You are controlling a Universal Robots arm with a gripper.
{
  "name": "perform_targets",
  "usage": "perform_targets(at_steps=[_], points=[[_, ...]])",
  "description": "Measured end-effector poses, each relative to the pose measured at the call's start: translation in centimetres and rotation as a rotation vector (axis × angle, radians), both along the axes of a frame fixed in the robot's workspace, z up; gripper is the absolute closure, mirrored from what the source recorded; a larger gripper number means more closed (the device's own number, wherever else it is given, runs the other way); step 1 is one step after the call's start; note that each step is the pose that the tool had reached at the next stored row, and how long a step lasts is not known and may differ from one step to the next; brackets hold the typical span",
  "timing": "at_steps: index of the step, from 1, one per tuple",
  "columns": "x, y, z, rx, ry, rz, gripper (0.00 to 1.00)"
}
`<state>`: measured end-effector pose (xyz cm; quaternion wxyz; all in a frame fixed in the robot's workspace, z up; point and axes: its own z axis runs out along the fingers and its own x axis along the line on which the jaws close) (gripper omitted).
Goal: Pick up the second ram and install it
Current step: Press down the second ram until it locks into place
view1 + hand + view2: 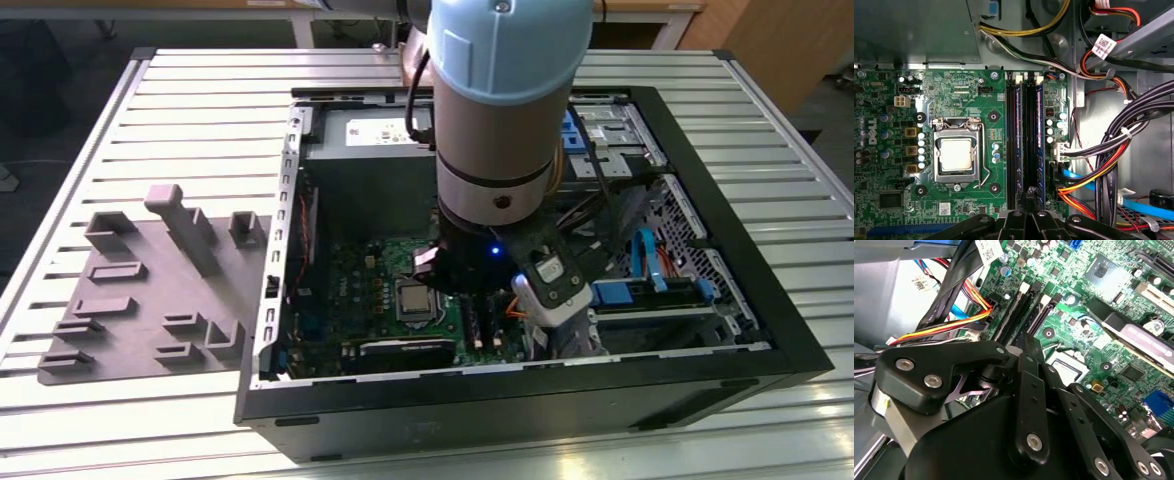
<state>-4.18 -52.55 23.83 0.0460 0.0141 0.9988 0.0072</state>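
Note:
Two thin dark blue ram sticks stand edge-on in the motherboard's long black slots, one [1040, 125] beside the other [1014, 125]; I cannot tell which is the second ram. My gripper [1030, 192] hangs inside the open computer case [534, 385], its black fingers [1028, 347] drawn together into a narrow tip. The tip sits over the near end of the slots [1024, 310], between the two sticks. Nothing shows between the fingers. In the exterior view the gripper [467, 285] is low over the green motherboard [354, 290].
A grey moulded tray [134, 300] with raised blocks lies on the slatted table at the exterior view's left. The CPU socket [956, 155] is beside the slots. Bundles of coloured cables [1114, 150] and a metal drive cage [614, 140] crowd the other side.

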Motion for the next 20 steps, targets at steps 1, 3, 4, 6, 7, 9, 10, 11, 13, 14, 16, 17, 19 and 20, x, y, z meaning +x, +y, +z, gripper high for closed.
perform_targets(at_steps=[1,3,4,6,7,9,10,11,13,14,16,17,19,20], points=[[0.0,0.0,0.0,0.0,0.0,0.0,0.89],[0.0,0.0,0.03,-0.0003,0.0001,0.0,0.89],[0.0,0.0,0.03,-0.0002,0.0001,0.0,0.89],[0.0,0.03,0.04,-0.0003,0.0001,0.0,0.89],[0.0,0.07,0.05,-0.0005,0.0002,0.0,0.89],[-0.01,0.2,0.04,-0.0004,0.0002,0.0,0.89],[-0.01,0.29,0.04,-0.0003,0.0002,0.0,0.89],[0.0,0.4,0.04,-0.0003,0.0002,0.0,0.89],[0.0,0.66,0.03,-0.0003,0.0001,0.0,0.89],[0.0,0.79,0.03,-0.0003,0.0001,0.0,0.89],[0.0,1.04,0.03,-0.0001,0.0001,0.0,0.89],[0.0,1.19,0.03,-0.0002,0.0001,0.0,0.89],[0.0,1.46,0.03,-0.0004,0.0002,0.0,0.89],[0.0,1.59,0.03,-0.0004,0.0001,0.0,0.89]])
